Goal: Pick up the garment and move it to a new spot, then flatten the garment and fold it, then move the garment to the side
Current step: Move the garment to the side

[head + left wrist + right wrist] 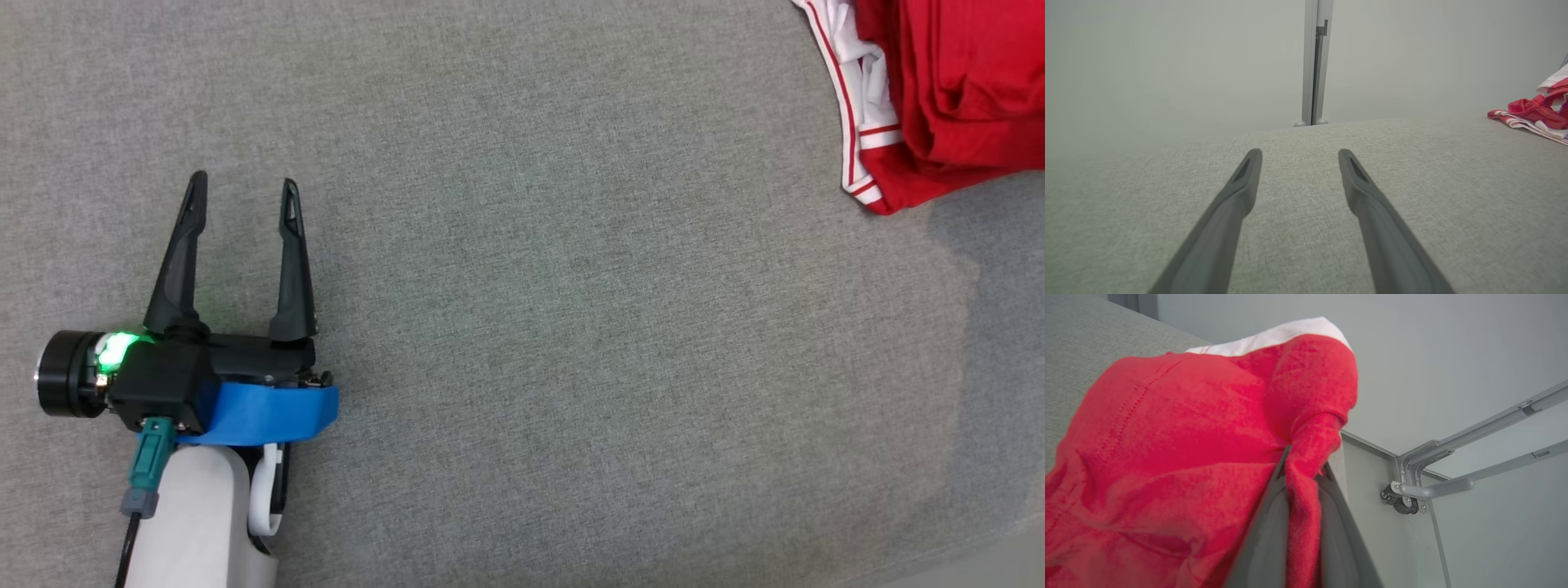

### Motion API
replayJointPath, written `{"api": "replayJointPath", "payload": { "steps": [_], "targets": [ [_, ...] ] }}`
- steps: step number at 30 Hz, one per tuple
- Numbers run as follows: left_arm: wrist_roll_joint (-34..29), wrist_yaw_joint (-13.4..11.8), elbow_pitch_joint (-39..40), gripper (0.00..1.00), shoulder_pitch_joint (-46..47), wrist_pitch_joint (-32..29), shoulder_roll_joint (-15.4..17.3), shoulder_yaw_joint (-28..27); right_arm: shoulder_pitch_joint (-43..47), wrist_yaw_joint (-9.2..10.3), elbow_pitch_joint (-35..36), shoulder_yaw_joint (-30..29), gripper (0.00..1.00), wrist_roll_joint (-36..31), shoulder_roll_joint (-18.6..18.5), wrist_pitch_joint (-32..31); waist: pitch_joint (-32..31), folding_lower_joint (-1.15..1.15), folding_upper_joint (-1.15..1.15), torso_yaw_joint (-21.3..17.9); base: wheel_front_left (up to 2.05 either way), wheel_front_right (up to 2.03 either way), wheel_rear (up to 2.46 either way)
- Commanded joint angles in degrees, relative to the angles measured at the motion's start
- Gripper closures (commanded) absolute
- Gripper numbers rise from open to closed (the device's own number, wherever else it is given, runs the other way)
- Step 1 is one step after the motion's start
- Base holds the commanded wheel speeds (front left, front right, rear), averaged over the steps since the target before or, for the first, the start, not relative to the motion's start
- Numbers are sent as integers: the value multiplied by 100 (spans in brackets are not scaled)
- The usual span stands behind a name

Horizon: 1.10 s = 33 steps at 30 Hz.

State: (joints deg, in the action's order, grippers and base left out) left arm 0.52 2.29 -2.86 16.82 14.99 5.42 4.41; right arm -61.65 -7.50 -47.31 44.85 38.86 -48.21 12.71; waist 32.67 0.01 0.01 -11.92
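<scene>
The red, white-trimmed cloth garment (947, 90) is cut off at the head view's corner. The right gripper (1306, 462) has its fingers clamped on a fold, tips half hidden. The left gripper (244, 180) holds its fingers apart, empty.

Grey woven cloth over the counter (571, 343), evenly lit. Beyond its far edge, plain pale wall (1167, 61) and an upright metal post (1314, 61). At the counter's corner, grey metal bars (1445, 486) joining at a bracket (1404, 498).

1. The surface (571, 327) was flat and covered in plain grey woven cloth.
2. A red garment (955, 90) with white trim lay bunched on it at the far right.
3. Nearer than the garment, the cloth looked slightly darker.
</scene>
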Motion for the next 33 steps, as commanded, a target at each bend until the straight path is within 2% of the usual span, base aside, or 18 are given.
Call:
{"api": "replayJointPath", "payload": {
  "steps": [1, 4, 5, 6, 7, 15, 20, 27, 33],
  "targets": [
    [-1, -16, 71, 0, 121, 26, 62, -16, -150, 1, -125, 92, 100, 94, 33, -29, 47, -1, -1, 2, 0, 0, 0],
    [6, -14, 125, 0, 133, 26, 91, -14, -301, 1, -367, 199, 100, 185, 148, -39, 107, -1, -1, 6, 0, 0, 0],
    [2, -17, 135, 0, 140, 25, 97, -9, -345, 1, -464, 222, 85, 209, 188, -41, 125, -1, -1, 11, 0, 0, 0],
    [0, -17, 139, 0, 145, 26, 104, -3, -419, 1, -559, 236, 63, 191, 210, -9, 144, -1, -1, 20, 0, 0, 0],
    [1, -18, 139, 0, 151, 25, 115, -1, -486, 1, -661, 238, 0, 175, 246, 24, 162, -1, -1, 29, 0, 0, 0],
    [26, -71, 110, 0, 159, 19, 109, 26, -845, 1, -1462, 278, 0, 58, 535, 165, 215, -1, -1, 94, 0, 0, 0],
    [104, -81, 41, 0, 73, 21, 80, -12, -871, 1, -1561, 217, 0, -73, 676, 246, 23, -1, -1, 136, 0, 0, 0],
    [213, -117, -60, 0, -94, 21, 18, -67, -510, 1, -765, -557, 0, -406, 783, 244, -397, -1, -1, 236, 0, 0, 0],
    [327, -129, -164, 0, -344, 20, -58, -150, 232, 1, 184, -1503, 0, -994, 1154, 248, -882, -1, -1, 445, 0, 0, 0]
  ]
}}
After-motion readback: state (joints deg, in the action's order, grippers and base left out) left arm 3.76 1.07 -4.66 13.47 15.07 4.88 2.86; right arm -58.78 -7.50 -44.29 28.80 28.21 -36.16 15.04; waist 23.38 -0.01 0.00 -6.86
